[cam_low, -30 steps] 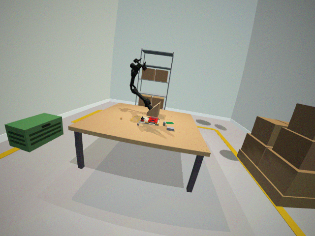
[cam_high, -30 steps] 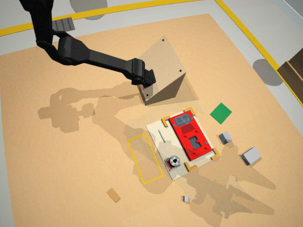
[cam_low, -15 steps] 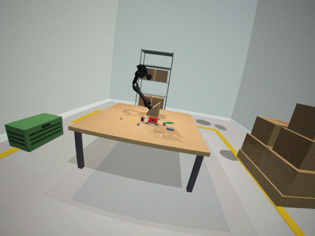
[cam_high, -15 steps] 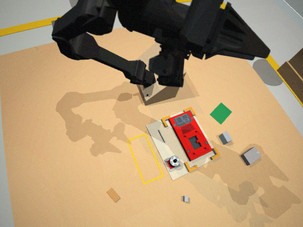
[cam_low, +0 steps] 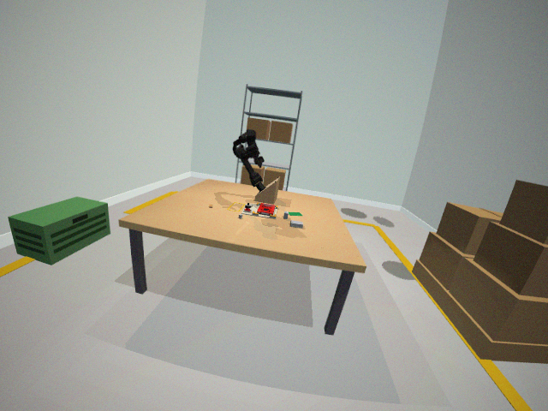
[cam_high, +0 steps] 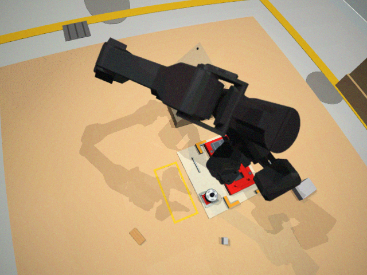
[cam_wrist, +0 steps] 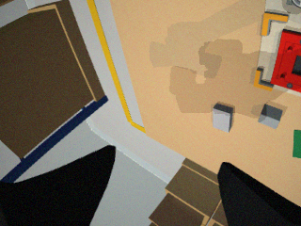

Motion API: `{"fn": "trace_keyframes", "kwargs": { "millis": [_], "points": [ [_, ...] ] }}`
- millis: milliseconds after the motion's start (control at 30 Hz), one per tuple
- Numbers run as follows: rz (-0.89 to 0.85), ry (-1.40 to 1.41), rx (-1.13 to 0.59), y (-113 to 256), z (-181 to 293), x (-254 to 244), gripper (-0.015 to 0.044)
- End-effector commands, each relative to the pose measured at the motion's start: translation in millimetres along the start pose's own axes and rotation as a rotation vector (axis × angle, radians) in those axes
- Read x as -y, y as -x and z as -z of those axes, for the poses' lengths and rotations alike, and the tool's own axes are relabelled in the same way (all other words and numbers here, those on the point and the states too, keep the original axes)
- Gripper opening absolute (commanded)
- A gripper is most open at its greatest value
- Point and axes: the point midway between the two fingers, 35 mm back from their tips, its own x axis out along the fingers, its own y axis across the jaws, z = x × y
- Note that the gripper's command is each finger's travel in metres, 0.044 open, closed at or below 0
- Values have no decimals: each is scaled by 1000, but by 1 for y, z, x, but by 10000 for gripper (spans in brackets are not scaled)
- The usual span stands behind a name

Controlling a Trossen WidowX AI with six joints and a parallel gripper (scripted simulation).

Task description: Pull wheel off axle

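Note:
A silver-grey wheel (cam_high: 211,195) (cam_low: 247,205) sits on the upright axle, whose dark tip shows at its centre, above a small red and grey holder (cam_high: 206,200) on the pale board (cam_high: 189,168). The marked area, a yellow outline (cam_high: 186,217), lies on the table beside that board, with arm shadow over it and no object in it. My gripper (cam_high: 251,172) (cam_low: 260,163) (cam_wrist: 168,162) is open and empty, its two black fingers apart. It is high above the table, away from the wheel, and in the top view it covers part of the red casing.
The red casing (cam_high: 240,188) (cam_low: 266,209) (cam_wrist: 287,58) lies between orange corner pieces on the board. Grey blocks (cam_high: 308,188) (cam_low: 296,224) (cam_wrist: 222,119), a green square (cam_low: 294,214) (cam_wrist: 297,143), a small grey cube (cam_high: 225,240) and a wooden block (cam_high: 137,236) lie around. A slanted stand (cam_low: 271,192) rises behind.

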Motion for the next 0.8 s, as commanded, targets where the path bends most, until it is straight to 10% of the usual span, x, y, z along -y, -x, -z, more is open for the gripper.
{"fn": "trace_keyframes", "kwargs": {
  "millis": [0,333,767],
  "points": [
    [190,17,192,-49,-42,37,300],
    [606,108,550,-104,-137,119,300],
    [613,110,555,-111,-136,115,300]
  ]
}}
